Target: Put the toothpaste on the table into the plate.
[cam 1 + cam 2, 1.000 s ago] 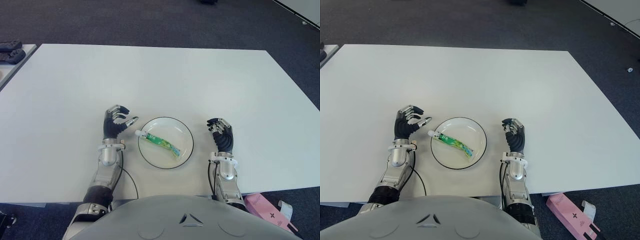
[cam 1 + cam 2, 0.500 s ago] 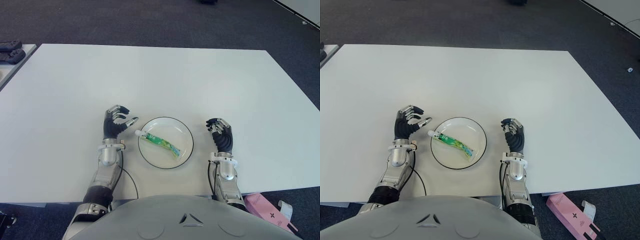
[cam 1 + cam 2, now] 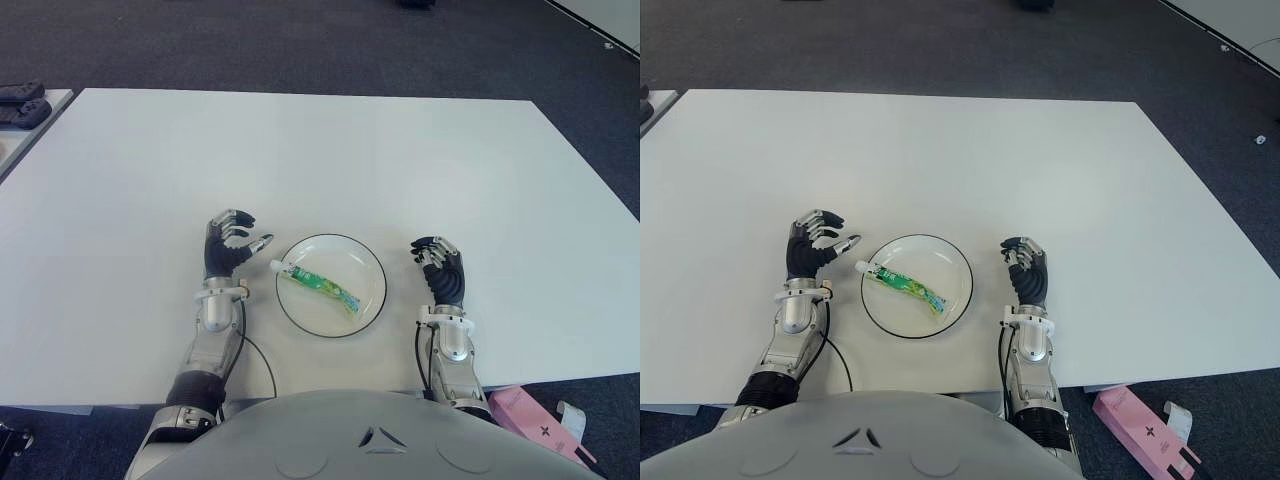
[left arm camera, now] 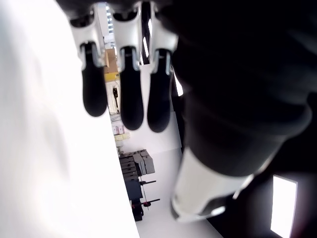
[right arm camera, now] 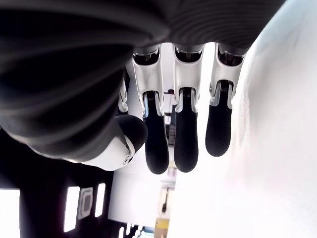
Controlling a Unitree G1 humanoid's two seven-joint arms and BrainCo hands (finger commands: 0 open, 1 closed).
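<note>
A green toothpaste tube (image 3: 320, 286) with a white cap lies slantwise inside the white plate (image 3: 368, 262), which has a dark rim and sits near the table's front edge. My left hand (image 3: 230, 243) shows just left of the plate, fingers loosely spread and holding nothing. My right hand (image 3: 441, 270) shows just right of the plate, fingers relaxed and empty. Each wrist view shows only that hand's own fingers (image 4: 122, 74) (image 5: 184, 119) hanging loose with nothing between them.
The white table (image 3: 320, 160) stretches far behind the plate. Dark objects (image 3: 20, 103) lie on a second surface at the far left. A pink box (image 3: 530, 415) sits on the floor at the front right, below the table edge.
My left hand has drifted slightly left, away from the plate. The right hand shifted very slightly. The toothpaste and plate have not moved.
</note>
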